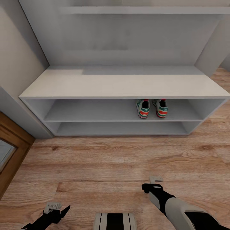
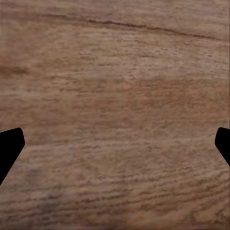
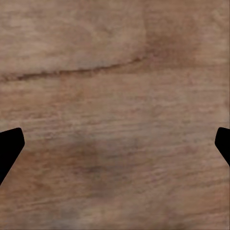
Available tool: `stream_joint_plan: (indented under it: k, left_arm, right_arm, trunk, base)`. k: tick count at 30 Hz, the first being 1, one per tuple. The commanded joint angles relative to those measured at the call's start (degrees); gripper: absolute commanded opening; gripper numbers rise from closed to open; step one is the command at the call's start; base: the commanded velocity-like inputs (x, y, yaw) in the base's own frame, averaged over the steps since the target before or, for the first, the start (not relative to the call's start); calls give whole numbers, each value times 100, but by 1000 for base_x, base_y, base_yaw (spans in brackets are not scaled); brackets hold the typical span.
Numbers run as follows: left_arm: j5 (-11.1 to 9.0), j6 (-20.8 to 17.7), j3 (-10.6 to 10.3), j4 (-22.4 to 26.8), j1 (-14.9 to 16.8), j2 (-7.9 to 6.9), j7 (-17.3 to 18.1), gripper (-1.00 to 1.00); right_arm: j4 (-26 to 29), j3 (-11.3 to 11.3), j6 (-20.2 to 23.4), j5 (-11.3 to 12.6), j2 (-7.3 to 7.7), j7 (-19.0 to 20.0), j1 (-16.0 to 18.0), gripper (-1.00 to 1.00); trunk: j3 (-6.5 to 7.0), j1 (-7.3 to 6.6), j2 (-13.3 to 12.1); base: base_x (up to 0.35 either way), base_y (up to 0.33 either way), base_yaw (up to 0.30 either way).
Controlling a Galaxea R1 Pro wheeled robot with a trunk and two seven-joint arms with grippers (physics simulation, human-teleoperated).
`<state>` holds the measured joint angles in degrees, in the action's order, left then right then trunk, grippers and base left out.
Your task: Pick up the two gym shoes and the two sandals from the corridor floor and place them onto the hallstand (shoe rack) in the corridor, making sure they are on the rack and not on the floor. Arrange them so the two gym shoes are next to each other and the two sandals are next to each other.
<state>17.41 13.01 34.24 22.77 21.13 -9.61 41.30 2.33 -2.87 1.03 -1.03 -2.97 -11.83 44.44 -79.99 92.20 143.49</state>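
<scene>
On the upper of the two shelves of the hallstand [image 1: 121, 86], toward its right half, the two gym shoes [image 1: 152, 108] stand side by side (red heels facing outward). Over the corridor floor [image 1: 115, 159], the left gripper [image 2: 115, 143] and right gripper [image 3: 115, 143] both have jaws spread wide, holding and touching nothing, bare planks between the fingertips.

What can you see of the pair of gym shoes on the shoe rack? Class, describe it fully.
The gym shoes are cream-white low sneakers with green side stripes and red heels. They stand upright, side by side with a small gap, on the upper shelf of the grey shoe rack, right of its middle. Their heels face the camera and their toes point inward, hidden under the rack's top. Only the shelf touches them; the floor does not.
</scene>
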Motion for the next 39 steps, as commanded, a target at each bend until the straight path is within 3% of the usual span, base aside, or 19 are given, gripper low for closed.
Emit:
stream_joint_plan:
  k: [1,13,29,39]
  left_arm:
    - [61,33,47,-3,5,3,21,100]
    - [61,35,48,-6,5,3,1,100]
    - [61,35,48,-10,5,3,0,100]
    - [61,35,48,-10,5,3,0,100]
  right_arm:
    - [5,-26,11,-11,-2,-17,-1,100]
    - [5,-25,11,-11,-9,-15,-5,100]
    - [5,-29,11,-11,-11,-17,-5,100]
    - [5,-28,11,-11,-11,-19,-5,100]
  trunk:
    - [-3,-1,1]
    - [-3,-1,1]
    - [-291,40,23]
    - [-203,40,23]
  base:
    - [0,0,0]
    - [0,0,0]
    - [0,0,0]
    - [0,0,0]
